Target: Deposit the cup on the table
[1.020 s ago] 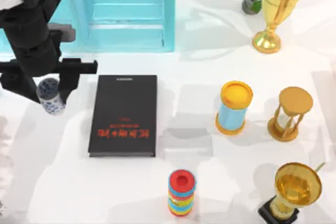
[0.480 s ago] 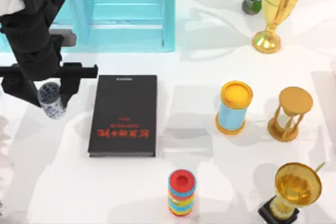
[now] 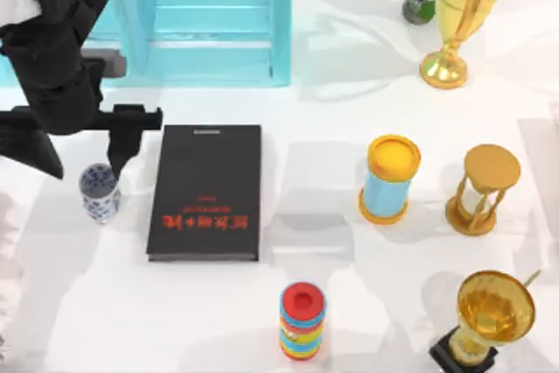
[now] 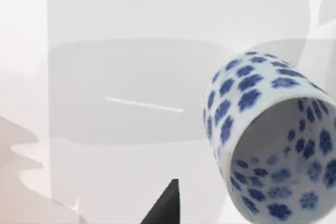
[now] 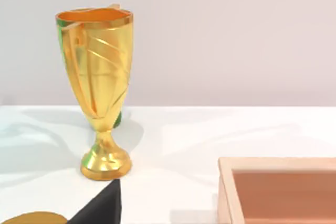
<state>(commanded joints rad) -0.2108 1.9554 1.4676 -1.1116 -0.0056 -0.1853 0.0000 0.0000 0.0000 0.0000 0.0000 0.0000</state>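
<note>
The white table (image 3: 175, 321) spreads across the whole top view, and at the upper left of the frame sits the turquoise shelf (image 3: 214, 19). Left of centre lies the black book (image 3: 207, 191) with red lettering, flat on the tabletop. Over at the far left, the left arm reaches in from the upper left corner, and its left gripper (image 3: 80, 150) hangs just above the cup (image 3: 100, 192). The fingers are spread wide: one dark finger (image 3: 122, 141) points down just beside the book's upper left corner, the other (image 3: 39, 150) sits near the frame's left edge. The cup stands upright on the table, below the gap between them and nearer the book-side finger, touching neither, just left of the book's left edge. In the left wrist view the cup (image 4: 273, 140) fills the lower right of the frame, blue flowers on white, mouth toward the camera, with one dark fingertip (image 4: 163, 208) at the bottom edge, clear of it.

On the right half of the top view stand a tall gold trophy (image 3: 461, 15) at upper right and a light-blue canister (image 3: 389, 179) with an orange lid at centre right. In the right wrist view, a dark part of the right gripper shows at the bottom edge; whether its fingers are open, I cannot tell.
</note>
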